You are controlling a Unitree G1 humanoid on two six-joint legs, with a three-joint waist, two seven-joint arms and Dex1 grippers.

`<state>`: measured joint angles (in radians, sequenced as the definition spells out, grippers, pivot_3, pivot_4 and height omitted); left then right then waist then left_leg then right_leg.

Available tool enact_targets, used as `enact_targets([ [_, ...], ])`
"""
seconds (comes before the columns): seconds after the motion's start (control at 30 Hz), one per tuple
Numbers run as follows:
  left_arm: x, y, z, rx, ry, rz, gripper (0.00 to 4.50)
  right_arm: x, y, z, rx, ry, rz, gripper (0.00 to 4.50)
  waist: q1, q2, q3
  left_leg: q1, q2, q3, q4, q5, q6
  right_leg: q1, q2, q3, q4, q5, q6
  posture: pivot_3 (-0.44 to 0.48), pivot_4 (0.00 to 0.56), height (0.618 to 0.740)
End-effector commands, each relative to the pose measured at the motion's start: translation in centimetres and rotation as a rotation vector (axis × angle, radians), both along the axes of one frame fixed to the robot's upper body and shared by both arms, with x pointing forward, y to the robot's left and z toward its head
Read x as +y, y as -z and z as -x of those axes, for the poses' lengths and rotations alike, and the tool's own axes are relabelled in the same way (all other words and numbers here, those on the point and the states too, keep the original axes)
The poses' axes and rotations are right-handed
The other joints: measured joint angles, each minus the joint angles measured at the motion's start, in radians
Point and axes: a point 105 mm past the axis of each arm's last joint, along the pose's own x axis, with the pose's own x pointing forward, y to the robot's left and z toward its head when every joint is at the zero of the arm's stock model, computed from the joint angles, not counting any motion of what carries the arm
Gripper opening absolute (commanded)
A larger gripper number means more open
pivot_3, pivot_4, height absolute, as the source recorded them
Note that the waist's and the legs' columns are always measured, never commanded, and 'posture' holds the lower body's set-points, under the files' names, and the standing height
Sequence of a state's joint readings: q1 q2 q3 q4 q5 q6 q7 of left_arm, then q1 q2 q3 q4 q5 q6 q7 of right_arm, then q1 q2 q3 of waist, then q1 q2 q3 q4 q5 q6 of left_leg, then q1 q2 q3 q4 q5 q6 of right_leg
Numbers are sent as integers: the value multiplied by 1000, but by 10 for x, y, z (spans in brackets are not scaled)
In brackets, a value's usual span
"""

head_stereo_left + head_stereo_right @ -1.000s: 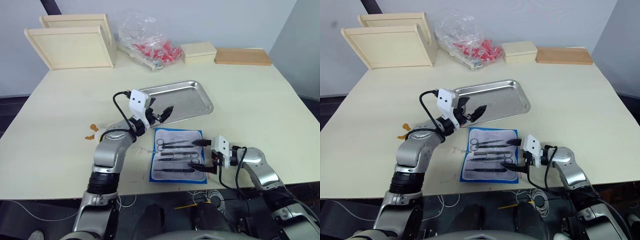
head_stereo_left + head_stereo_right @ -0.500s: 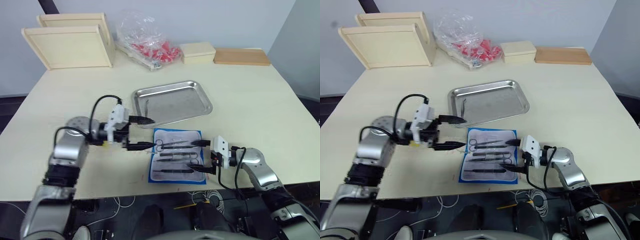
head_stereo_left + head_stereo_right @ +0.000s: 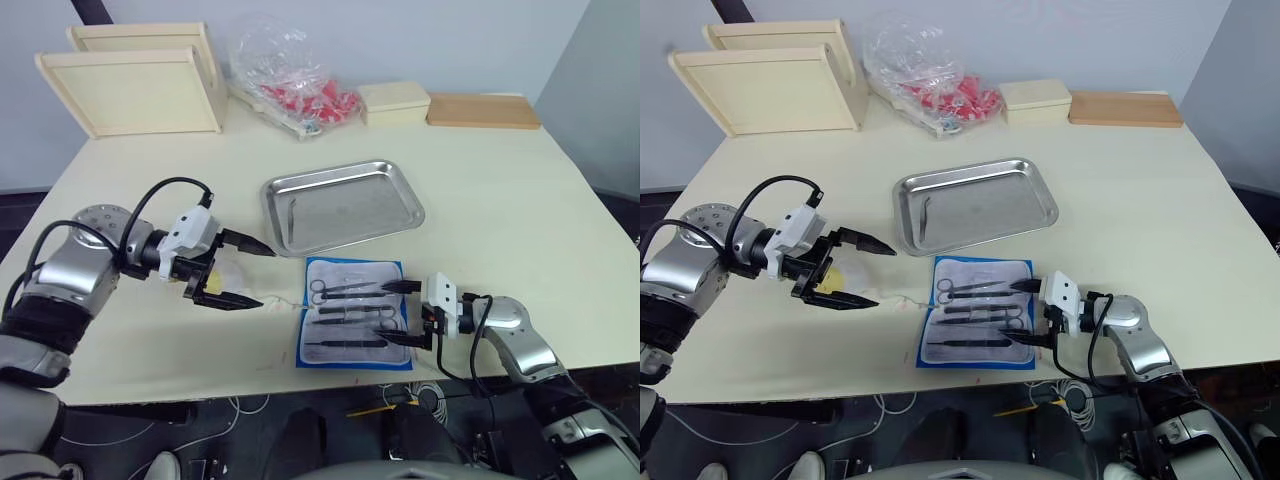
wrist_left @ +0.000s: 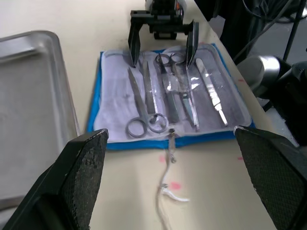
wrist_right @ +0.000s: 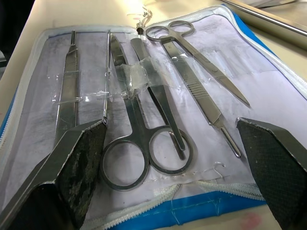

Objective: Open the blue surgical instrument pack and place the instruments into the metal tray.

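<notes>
Now the blue surgical instrument pack (image 3: 356, 313) lies unfolded on the table (image 3: 520, 200), between the two grippers. Inside it, the instruments (image 5: 144, 103) rest in their clear sleeves: scissors, forceps and slim handles side by side. At the pack's right edge, the right gripper (image 3: 403, 312) has its fingers spread wide, holding nothing. Well off the pack's other side, the left gripper (image 3: 245, 273) hovers spread and empty. Beyond the pack sits the metal tray (image 3: 400, 176), with one thin instrument (image 3: 291, 212) inside.
</notes>
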<state>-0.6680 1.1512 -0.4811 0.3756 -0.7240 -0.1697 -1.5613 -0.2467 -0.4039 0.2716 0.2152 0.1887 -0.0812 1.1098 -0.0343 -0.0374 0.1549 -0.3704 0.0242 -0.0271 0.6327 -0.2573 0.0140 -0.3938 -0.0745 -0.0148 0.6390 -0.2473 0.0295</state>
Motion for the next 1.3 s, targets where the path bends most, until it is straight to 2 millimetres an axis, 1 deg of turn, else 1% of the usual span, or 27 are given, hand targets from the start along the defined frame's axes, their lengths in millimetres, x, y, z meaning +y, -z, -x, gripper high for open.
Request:
enact_targets([
  [0.03,-4,-2,3,-6,71,1,4479,-14,59,23,221,44,141,4500,0,0,0,0,0,0,0,0,0,0,0,-1,0,0,0,0,150,740],
  [0.17,-19,7,-8,-28,83,24,4479,-15,60,23,222,52,141,4500,10,-1,0,0,0,0,0,0,0,0,4,-3,0,-1,2,0,150,740],
  [0.23,-27,12,-16,-43,64,34,4479,-15,60,23,222,54,141,4500,14,-1,-1,0,0,0,2,0,0,0,10,-7,1,-2,4,0,150,740],
  [0.33,-41,18,-23,-32,41,71,4479,-15,59,22,222,57,141,4500,15,-2,-1,0,0,0,2,0,0,0,13,-7,1,-2,4,0,150,740],
  [0.4,-49,25,-25,-17,43,73,3937,-16,59,21,220,60,142,4500,18,-2,-1,0,0,0,2,0,0,1,15,-7,2,-2,3,0,150,740],
  [0.43,-53,28,-26,-16,44,72,3753,-16,59,21,219,61,143,4500,18,-2,-1,0,0,0,2,0,0,1,15,-7,2,-2,3,0,150,740],
  [0.5,-62,34,-29,-15,40,79,2874,-16,58,20,216,63,143,4500,20,-3,-1,0,0,0,3,0,0,2,15,-6,2,-2,3,0,150,740],
  [0.53,-66,38,-32,-23,25,82,2075,-16,58,20,215,64,143,4500,19,-3,-1,0,0,0,3,0,0,2,16,-6,2,-1,3,0,150,740],
  [0.63,-79,52,-41,-4,-19,55,2075,-16,57,18,213,65,146,4500,21,-3,-1,0,0,-1,3,0,0,2,19,-5,2,-1,2,0,150,740],
  [0.73,-88,59,-48,4,-41,41,2075,-16,57,18,211,68,146,4500,21,-3,-1,0,0,-1,4,0,1,2,20,-4,3,-1,2,0,150,740],
  [0.83,-89,68,-48,1,-21,8,2075,-16,58,17,211,71,146,4500,20,-4,-2,0,0,-1,5,0,1,2,20,-4,3,-1,2,0,150,740],
  [1.0,-92,80,-50,9,-39,-5,2075,-15,57,16,208,78,143,4500,21,-5,-2,0,0,-2,5,0,1,2,21,-4,3,-1,2,0,150,740],
  [1.2,-92,88,-53,1,-63,-20,2075,-15,58,17,208,82,142,4500,21,-6,-3,1,0,-2,5,0,1,3,21,-4,3,0,1,0,150,740],
  [1.3,-91,89,-56,1,-89,-23,2075,-15,57,17,209,82,140,4500,21,-6,-4,1,0,-2,5,0,1,3,21,-4,3,0,1,0,150,740],
])
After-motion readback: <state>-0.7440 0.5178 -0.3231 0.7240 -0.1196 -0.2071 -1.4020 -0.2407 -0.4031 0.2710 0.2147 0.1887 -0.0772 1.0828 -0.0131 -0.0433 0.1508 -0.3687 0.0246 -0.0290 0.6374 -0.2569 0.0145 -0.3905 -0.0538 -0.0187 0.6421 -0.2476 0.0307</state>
